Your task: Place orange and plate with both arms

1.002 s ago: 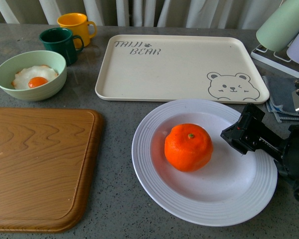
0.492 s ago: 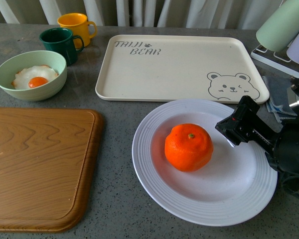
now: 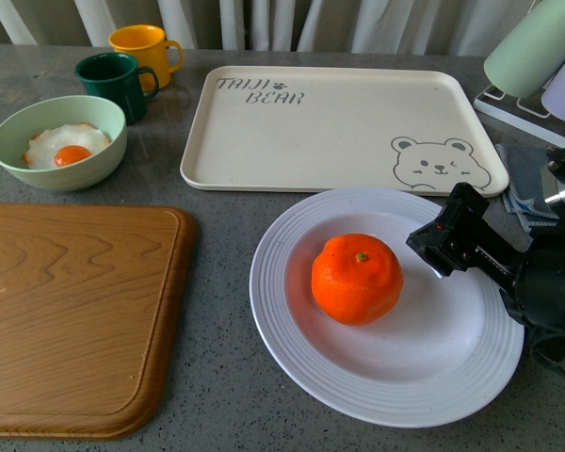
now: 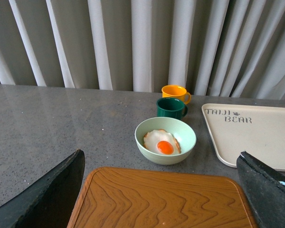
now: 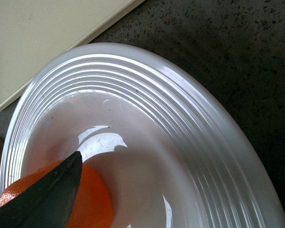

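Note:
The orange (image 3: 356,278) sits in the middle of the white ridged plate (image 3: 292,348) on the grey counter. My right gripper (image 3: 440,243) is open and empty, low over the plate's right side, a little apart from the orange. In the right wrist view the plate's rim (image 5: 213,142) fills the frame and the orange (image 5: 92,202) shows partly behind one dark finger (image 5: 47,194). My left gripper is out of the front view; in the left wrist view its fingers (image 4: 42,190) stand wide apart above the wooden board (image 4: 161,199), holding nothing.
A cream bear tray (image 3: 339,127) lies behind the plate. A wooden cutting board (image 3: 71,315) lies at the left. A pale green bowl (image 3: 19,165) with a fried egg, a dark green mug (image 3: 113,83) and a yellow mug (image 3: 143,49) stand at the back left. A cup rack (image 3: 537,66) is at the back right.
My right gripper has moved left over the plate's right rim toward the orange, then stayed still. The orange and plate have not moved.

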Robot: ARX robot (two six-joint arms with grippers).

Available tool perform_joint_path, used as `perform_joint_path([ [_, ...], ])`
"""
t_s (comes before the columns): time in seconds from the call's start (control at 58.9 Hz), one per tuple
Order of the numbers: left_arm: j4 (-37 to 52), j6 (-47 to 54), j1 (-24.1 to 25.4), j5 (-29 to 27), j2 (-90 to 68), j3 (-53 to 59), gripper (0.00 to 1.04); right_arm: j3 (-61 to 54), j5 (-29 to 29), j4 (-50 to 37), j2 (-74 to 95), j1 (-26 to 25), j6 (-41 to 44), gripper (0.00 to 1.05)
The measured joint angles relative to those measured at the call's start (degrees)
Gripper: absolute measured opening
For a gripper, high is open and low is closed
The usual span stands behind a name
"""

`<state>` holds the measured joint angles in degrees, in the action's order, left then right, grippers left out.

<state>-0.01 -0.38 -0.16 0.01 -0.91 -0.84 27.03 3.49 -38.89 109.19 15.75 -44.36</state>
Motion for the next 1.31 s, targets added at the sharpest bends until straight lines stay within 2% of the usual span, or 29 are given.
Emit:
perform_joint_path([
  [0.119,0.0,0.0,0.0,0.0,0.0,0.0,0.96,0.2,-0.5,0.4,0.3,0.0,0.0,0.88],
  [0.475,0.0,0.0,0.0,0.0,0.0,0.0,0.96,0.4,-2.0,1.6,0.9,0.1,0.2,0.68],
  [0.781,0.0,0.0,0.0,0.0,0.0,0.0,0.96,0.6,-3.1,2.7,1.9,-0.2,0.2,0.34],
  [0.917,0.0,0.0,0.0,0.0,0.0,0.0,0.96,0.5,-2.1,3.5,1.3,-0.6,-0.9,0.25],
  [1.036,0.0,0.0,0.0,0.0,0.0,0.0,0.96,-0.1,-0.6,4.0,0.6,-0.8,-2.3,0.20],
  [1.307,0.0,0.0,0.0,0.0,0.0,0.0,0.96,-1.7,0.3,4.6,-2.0,-0.9,-2.6,0.20],
])
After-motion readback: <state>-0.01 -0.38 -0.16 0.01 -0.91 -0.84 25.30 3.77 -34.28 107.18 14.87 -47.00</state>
